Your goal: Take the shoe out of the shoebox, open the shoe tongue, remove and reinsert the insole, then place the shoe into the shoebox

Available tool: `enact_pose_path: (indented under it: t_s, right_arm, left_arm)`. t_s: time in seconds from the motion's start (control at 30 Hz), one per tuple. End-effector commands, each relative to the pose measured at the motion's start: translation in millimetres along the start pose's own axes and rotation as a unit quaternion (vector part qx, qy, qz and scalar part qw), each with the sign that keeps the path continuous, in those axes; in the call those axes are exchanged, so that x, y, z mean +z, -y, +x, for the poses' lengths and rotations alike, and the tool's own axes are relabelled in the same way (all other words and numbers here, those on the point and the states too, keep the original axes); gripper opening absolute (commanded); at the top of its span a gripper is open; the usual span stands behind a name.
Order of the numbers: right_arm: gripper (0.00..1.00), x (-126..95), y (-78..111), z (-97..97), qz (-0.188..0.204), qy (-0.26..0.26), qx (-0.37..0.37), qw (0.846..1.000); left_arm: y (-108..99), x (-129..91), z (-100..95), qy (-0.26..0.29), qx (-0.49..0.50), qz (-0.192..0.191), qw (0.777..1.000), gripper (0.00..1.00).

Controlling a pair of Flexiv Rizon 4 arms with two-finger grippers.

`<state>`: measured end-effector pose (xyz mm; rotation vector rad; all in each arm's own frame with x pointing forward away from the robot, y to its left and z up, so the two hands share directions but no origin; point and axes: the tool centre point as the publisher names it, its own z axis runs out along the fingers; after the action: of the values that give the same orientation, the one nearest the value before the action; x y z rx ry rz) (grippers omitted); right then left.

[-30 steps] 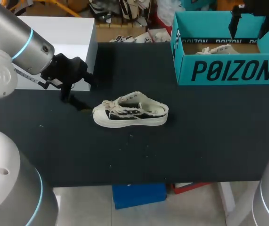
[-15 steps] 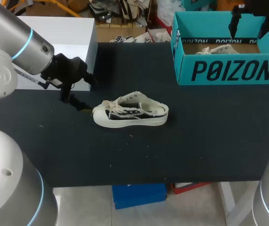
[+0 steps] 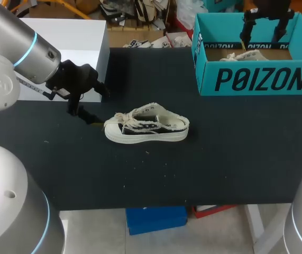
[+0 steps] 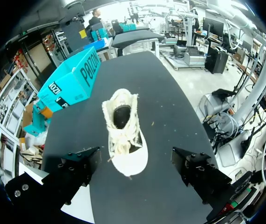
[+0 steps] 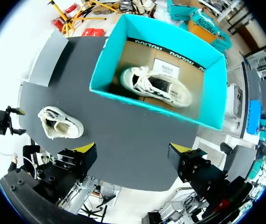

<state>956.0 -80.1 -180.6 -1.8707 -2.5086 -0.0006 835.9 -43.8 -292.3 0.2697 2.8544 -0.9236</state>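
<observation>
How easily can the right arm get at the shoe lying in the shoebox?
Probably easily. The right gripper hangs open above the shoebox, which has no lid on, and nothing covers the shoe inside.

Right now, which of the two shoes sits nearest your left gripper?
The shoe out on the table, toe towards the left gripper; the other shoe lies inside the teal shoebox.

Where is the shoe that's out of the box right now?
Head view: the shoe lies at the table's middle, left of the shoebox, beside the left pincer.
</observation>
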Motion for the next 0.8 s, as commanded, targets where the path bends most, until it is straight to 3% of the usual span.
enact_pose_path:
  t_s: [0.03,0.07,0.8]
  right_arm:
    - [1.0,-5.2,52.0,44.7,-0.041,-0.002,-0.303,0.952]
    - [1.0,-4.6,61.5,54.7,-0.03,0.005,-0.348,0.937]
    - [1.0,-4.6,61.5,54.7,-0.03,0.005,-0.348,0.937]
  left_arm:
    - [-0.6,1.1,0.5,0.001,0.001,0.001,1.0,1.0]
    - [-0.6,1.1,0.5,0.001,0.001,0.001,1.0,1.0]
    - [-0.6,1.1,0.5,0.001,0.001,0.001,1.0,1.0]
